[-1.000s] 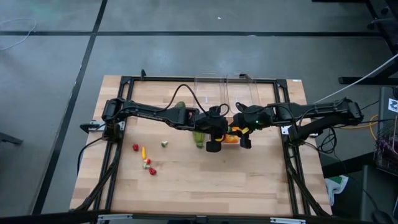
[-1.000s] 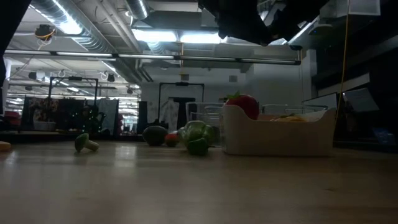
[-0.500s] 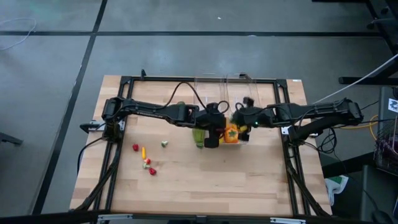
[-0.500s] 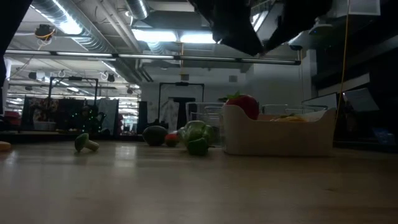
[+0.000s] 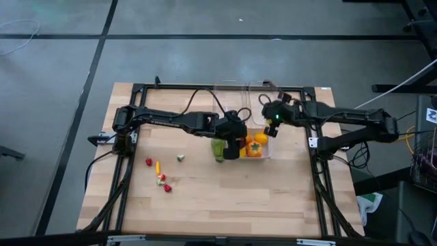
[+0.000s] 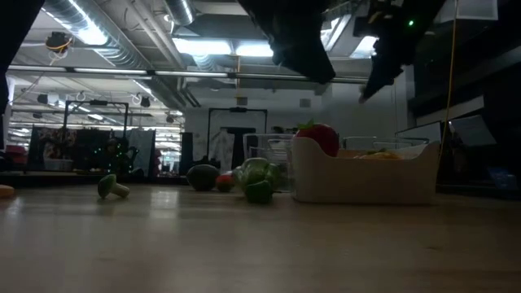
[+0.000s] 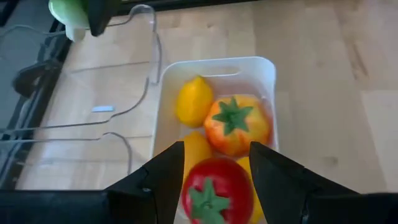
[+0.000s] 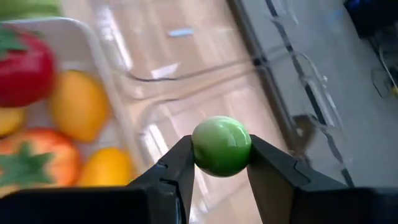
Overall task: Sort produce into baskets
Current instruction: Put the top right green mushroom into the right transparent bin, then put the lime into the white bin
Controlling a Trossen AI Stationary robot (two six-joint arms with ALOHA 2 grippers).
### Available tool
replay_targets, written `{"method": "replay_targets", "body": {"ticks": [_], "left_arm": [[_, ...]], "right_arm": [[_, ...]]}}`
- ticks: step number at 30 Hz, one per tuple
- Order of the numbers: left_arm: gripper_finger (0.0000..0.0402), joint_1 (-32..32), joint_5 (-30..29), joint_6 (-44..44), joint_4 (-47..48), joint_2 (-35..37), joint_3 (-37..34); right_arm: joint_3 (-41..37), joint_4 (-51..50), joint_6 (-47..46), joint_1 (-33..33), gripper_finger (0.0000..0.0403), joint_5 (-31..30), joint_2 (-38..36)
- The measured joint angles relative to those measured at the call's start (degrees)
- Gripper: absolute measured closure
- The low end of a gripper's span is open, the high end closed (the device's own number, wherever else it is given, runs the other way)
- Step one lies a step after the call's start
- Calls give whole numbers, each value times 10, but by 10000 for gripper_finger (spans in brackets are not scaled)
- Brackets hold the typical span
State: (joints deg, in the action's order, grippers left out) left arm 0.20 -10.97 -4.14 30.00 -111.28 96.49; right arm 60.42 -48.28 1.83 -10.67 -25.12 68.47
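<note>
Since a second before, the right gripper [image 8: 221, 163] had swung toward the clear tubs [image 5: 247, 96], fingers clamped on a green ball [image 8: 221, 145], while the left gripper [image 7: 216, 168], fingers apart, hung over the white tub [image 7: 214, 65] holding its tomato [image 7: 214, 190] and lemons [image 7: 193, 101]; scattered bits [image 5: 161, 175] remained on the desk [image 5: 225, 198].

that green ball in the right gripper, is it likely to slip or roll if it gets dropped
The green ball looks smooth and glossy, so the right gripper, pinching only its sides, may hold it loosely. Being round, it would probably roll once released on the clear tub below.
</note>
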Motion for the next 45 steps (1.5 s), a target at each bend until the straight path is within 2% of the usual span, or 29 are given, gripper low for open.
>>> {"method": "replay_targets", "body": {"ticks": [7,15,20,26,34,45], "left_arm": [[224,-8,-1,0,-1,0,0],[224,-20,-1,-2,-2,0,0],[224,-25,-1,-3,-2,0,0],[224,-29,-1,-3,-2,0,0],[224,-29,-1,-3,-2,-1,0],[224,-29,-1,-4,1,-1,0]], "right_arm": [[0,2,19,-94,275,8,0],[0,29,32,-198,275,97,36],[0,38,32,-237,275,120,86],[-1,37,30,-248,275,122,137],[-1,37,30,-246,272,123,168],[-1,38,31,-246,191,123,170]]}}
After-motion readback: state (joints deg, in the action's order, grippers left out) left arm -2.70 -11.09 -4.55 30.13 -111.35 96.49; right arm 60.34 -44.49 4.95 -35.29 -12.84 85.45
